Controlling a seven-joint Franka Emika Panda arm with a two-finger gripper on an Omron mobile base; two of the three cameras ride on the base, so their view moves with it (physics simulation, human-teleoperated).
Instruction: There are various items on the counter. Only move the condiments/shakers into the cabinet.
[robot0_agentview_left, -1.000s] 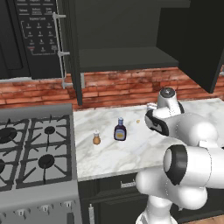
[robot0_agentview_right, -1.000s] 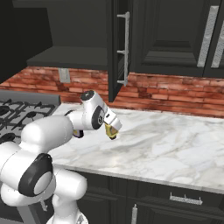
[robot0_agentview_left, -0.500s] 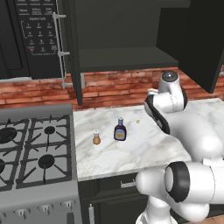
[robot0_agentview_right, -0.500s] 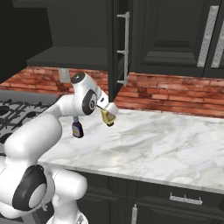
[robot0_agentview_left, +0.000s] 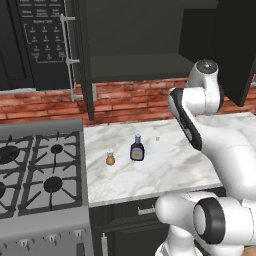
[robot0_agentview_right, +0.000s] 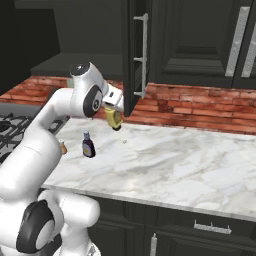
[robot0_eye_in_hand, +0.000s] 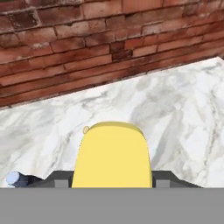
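Yellow squeeze bottle gripped, lifted off the counter, below the cabinet shelf.

Gripper jaws clamped on the bottle, hanging at 6 o'clock from the hand; right base view puts it just at 9 o'clock of the door edge. Risks, my guess: bottle clips shelf lip or door on the way up & twists out of grip. Sauce bottle & shaker stand on the marble, well apart from it.

1. The yellow squeeze bottle is cut off low in the hand view; its cap is unseen.
2. Beside it, the sauce bottle shows just its blue-grey cap.
3. The speck near the sauce bottle is too small to identify.
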